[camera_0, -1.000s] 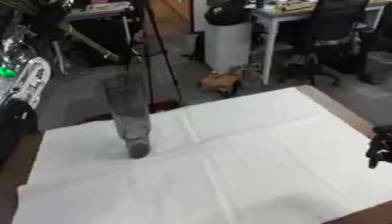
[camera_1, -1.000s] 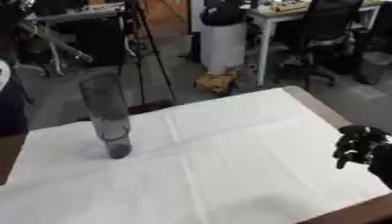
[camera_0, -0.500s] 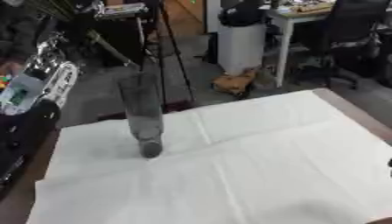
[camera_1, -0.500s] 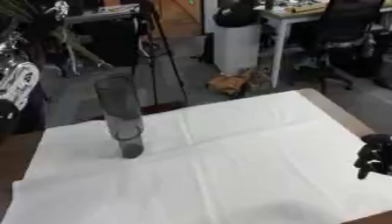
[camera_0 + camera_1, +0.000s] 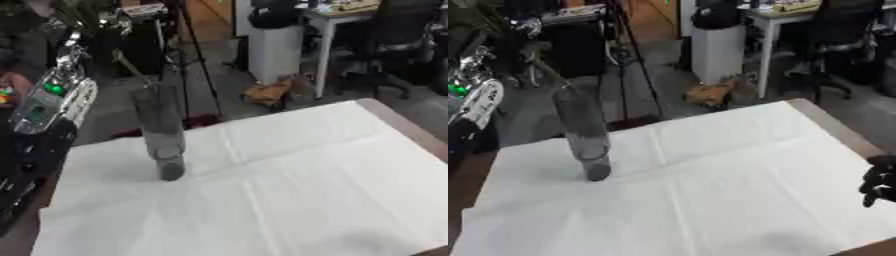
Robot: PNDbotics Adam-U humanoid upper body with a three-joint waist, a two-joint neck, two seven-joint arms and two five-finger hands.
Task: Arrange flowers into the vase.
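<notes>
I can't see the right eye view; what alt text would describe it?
A tall clear glass vase stands empty, with no flowers in view, on the left part of a table under a white cloth. The robot's black right hand shows at the right edge, fingers curled, holding nothing.

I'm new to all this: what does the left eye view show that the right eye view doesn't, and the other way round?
The left eye view shows more of the robot's left arm along the left edge, silver with a green light; its robot hand is near the top left. Only the right eye view shows the right robot hand, dark, with curled fingers, holding nothing, at the right edge over the table. Both show the tall clear vase standing upright on the white tablecloth, with no flowers in view.
</notes>
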